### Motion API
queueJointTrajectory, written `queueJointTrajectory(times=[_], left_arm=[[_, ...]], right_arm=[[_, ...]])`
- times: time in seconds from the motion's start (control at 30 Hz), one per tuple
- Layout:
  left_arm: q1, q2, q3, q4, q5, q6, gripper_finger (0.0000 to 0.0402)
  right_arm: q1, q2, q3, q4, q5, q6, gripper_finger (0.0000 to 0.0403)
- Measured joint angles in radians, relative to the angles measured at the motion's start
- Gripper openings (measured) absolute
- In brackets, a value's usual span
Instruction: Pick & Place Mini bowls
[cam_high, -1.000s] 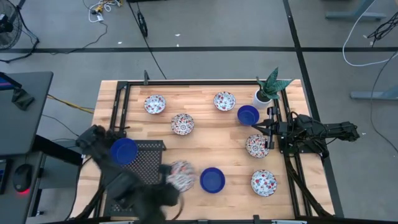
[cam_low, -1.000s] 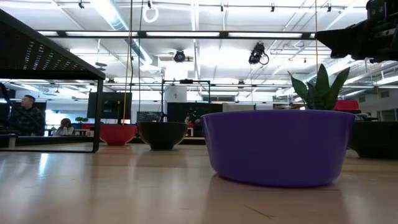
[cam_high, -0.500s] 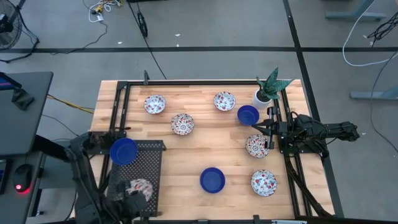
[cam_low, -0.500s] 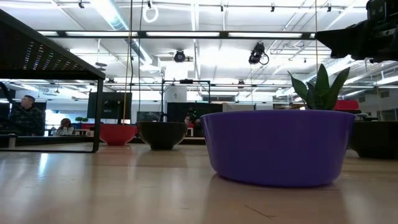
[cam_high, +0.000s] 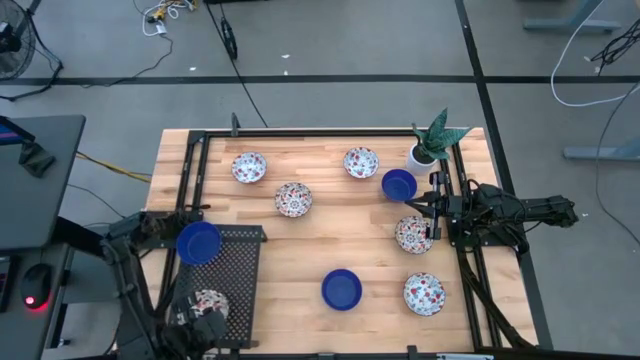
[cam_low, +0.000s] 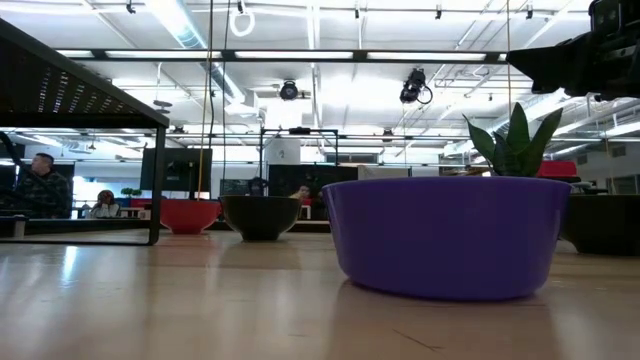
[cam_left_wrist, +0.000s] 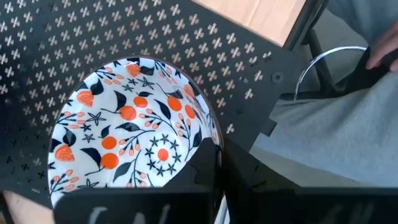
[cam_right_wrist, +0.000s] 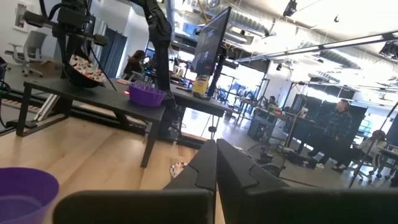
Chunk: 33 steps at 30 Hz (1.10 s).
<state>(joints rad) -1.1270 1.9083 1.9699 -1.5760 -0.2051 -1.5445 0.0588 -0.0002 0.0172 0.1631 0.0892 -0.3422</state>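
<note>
The left gripper (cam_high: 205, 318) is over the near end of the black mesh tray (cam_high: 240, 262) at the table's (cam_high: 320, 240) near left corner, its fingers pinched together on the rim of a floral bowl (cam_left_wrist: 127, 146); that bowl hangs just above the mesh. A blue bowl (cam_high: 199, 242) sits on the tray's far left corner.

The right gripper (cam_high: 415, 207) waits at the table's right edge, fingers closed on nothing, between a blue bowl (cam_high: 399, 184) on its far side and a floral bowl (cam_high: 413, 234) on its near side.

On the bare wood lie three floral bowls across the far part (cam_high: 249, 167) (cam_high: 293, 199) (cam_high: 361, 161), a third blue bowl (cam_high: 341, 289) near the front middle, and a floral bowl (cam_high: 424, 293) at the near right. A potted plant (cam_high: 432, 140) stands at the far right corner
</note>
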Motion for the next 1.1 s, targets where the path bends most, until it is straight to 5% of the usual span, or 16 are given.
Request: queueJointTrajectory(times=[0.37,1.1], left_arm=[[-0.012,0.006,-0.004,0.005,0.058,-0.170,0.0039],[-0.039,0.004,-0.049,0.006,0.007,-0.177,0.0053]], right_arm=[[0.000,0.000,0.000,0.000,0.000,0.000,0.0009],[0.000,0.000,0.000,0.000,0.000,0.000,0.0009]])
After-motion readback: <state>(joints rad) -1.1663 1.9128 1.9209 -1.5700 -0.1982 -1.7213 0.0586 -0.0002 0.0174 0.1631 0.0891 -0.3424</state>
